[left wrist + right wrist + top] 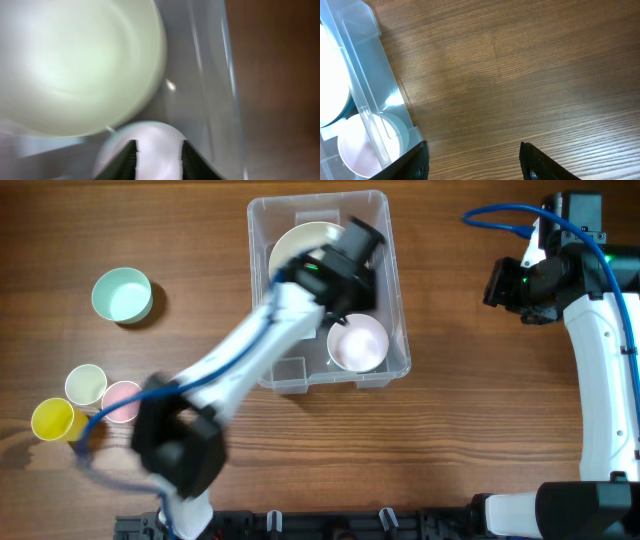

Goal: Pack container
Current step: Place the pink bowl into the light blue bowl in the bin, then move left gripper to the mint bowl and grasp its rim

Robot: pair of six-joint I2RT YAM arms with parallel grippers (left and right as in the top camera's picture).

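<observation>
The container (393, 290) is a clear plastic bin at the middle back of the table. A pale green bowl (300, 238) lies at its far end and a pink bowl (360, 345) at its near end. My left gripper (352, 290) is above the bin. In the blurred left wrist view its fingers (158, 160) are apart over the pink bowl (150, 135), with the green bowl (75, 65) beyond and the container wall (220, 75) to the right. My right gripper (515, 285) is open and empty over bare table, right of the container (375, 80).
A teal bowl (122, 295) sits at the left. A cream cup (86, 384), a pink cup (122, 400) and a yellow cup (52, 420) cluster at the front left. The left arm crosses the container's near left corner.
</observation>
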